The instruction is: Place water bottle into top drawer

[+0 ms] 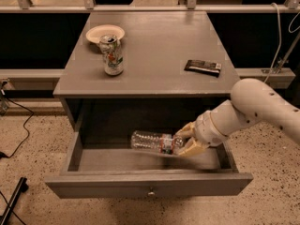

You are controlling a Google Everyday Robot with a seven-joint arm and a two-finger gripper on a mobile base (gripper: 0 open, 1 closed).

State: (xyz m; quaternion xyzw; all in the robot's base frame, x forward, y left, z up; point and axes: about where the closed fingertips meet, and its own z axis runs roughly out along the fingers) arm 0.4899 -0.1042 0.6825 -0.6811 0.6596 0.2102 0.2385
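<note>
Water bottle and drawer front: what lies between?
Only bare drawer floor, camera view. The end effector grips the water bottle, right side of the top drawer.

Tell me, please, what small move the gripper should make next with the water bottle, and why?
Probably lower the gripper a little, so that the bottle rests on the drawer bottom before release. The gripper is closed on the labelled end of the water bottle, which lies sideways inside the open top drawer. I cannot tell whether the bottle touches the bottom yet.
</note>
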